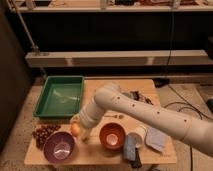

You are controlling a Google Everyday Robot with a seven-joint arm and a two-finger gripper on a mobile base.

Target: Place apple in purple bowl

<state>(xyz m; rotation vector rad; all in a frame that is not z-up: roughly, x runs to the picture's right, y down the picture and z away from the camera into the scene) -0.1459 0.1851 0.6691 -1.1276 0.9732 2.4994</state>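
Observation:
The apple point(75, 130), small and yellow-orange, is at the tip of my gripper point(80, 127), which is shut on it. The white arm reaches in from the right, across the middle of the table. The apple hangs just off the upper right rim of the purple bowl point(59, 148), which stands at the front left of the table with nothing inside it. The arm's wrist hides most of the gripper's fingers.
An orange bowl point(112, 136) stands right of the gripper. A green tray point(59, 95) lies at the back left, dark grapes point(43, 133) left of the purple bowl. A white cup point(139, 134), a grey-blue object point(129, 148) and a white cloth point(156, 139) crowd the front right.

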